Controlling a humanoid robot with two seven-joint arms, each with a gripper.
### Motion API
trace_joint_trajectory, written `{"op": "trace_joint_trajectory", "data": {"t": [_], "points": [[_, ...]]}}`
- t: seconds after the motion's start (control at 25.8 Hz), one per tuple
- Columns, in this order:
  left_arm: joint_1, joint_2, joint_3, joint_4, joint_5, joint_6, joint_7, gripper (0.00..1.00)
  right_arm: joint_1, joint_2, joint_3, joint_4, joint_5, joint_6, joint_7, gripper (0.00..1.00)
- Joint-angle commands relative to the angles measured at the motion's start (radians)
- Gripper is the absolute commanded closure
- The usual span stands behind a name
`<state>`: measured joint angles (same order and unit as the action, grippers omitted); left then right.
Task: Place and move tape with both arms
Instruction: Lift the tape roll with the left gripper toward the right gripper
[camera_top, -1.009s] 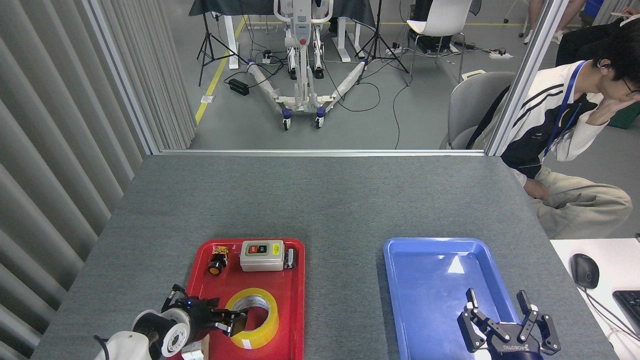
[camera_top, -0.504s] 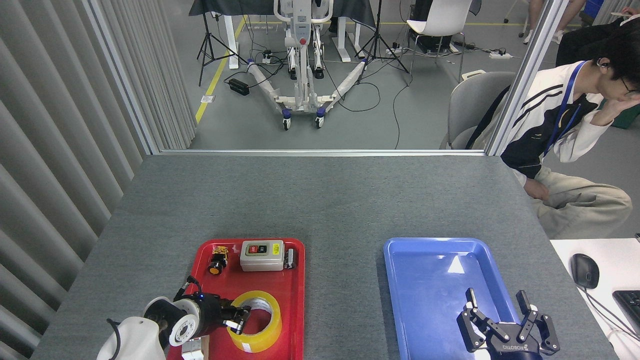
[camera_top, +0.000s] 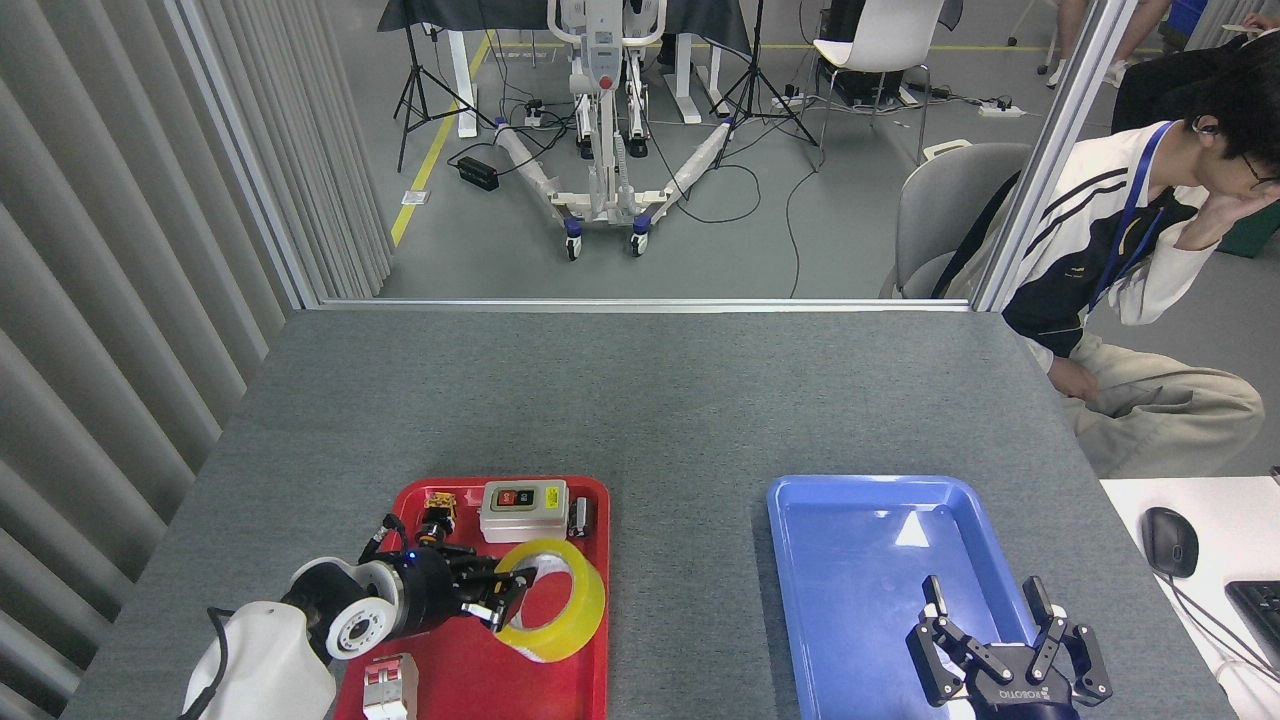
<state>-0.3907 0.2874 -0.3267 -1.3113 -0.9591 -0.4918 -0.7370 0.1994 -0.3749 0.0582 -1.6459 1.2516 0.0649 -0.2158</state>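
The tape (camera_top: 555, 600) has been lifted and tilted off the red tray (camera_top: 590, 560), clamped by the left pincer (camera_top: 505, 598); the right pincer (camera_top: 985, 640) waits spread wide, holding nothing; transfer can follow.

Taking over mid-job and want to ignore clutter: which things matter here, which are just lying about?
Job: tape, left gripper shut on it, right gripper open, red tray, blue tray.

Lying about: switch box, yellow pushbutton, breaker, mouse.
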Motion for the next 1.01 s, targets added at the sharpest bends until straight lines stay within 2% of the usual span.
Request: {"op": "trace_joint_trajectory", "data": {"t": [0.0,0.08,0.16,0.27,0.47,0.62,0.7,0.97], "points": [[0.023,-0.074,0.155,-0.019,0.046,-0.152,0.131,1.0,-0.002,0.001,-0.001,0.0,0.014,-0.059,-0.002,0.0],[0.044,-0.134,0.247,0.01,0.094,-0.292,0.194,1.0,-0.003,-0.001,-0.017,0.0,0.012,-0.168,-0.013,0.0],[0.059,-0.198,0.298,0.069,0.149,-0.294,0.246,1.0,0.0,-0.002,-0.046,0.001,0.011,-0.3,-0.03,0.0],[0.059,-0.274,0.305,0.15,0.18,-0.294,0.265,1.0,0.002,-0.007,-0.069,0.001,0.011,-0.485,-0.096,0.0],[0.058,-0.327,0.304,0.175,0.191,-0.294,0.266,1.0,-0.003,-0.012,-0.06,0.005,0.003,-0.689,-0.126,0.0],[0.059,-0.337,0.296,0.17,0.204,-0.294,0.265,1.0,-0.023,0.008,-0.011,0.012,-0.006,-0.749,-0.125,0.0],[0.059,-0.337,0.288,0.165,0.206,-0.294,0.265,1.0,-0.061,0.022,0.041,0.028,-0.006,-0.737,-0.122,0.0],[0.062,-0.346,0.207,0.161,0.229,-0.294,0.26,1.0,-0.104,0.068,0.141,0.043,0.002,-0.697,-0.117,0.0]]}}
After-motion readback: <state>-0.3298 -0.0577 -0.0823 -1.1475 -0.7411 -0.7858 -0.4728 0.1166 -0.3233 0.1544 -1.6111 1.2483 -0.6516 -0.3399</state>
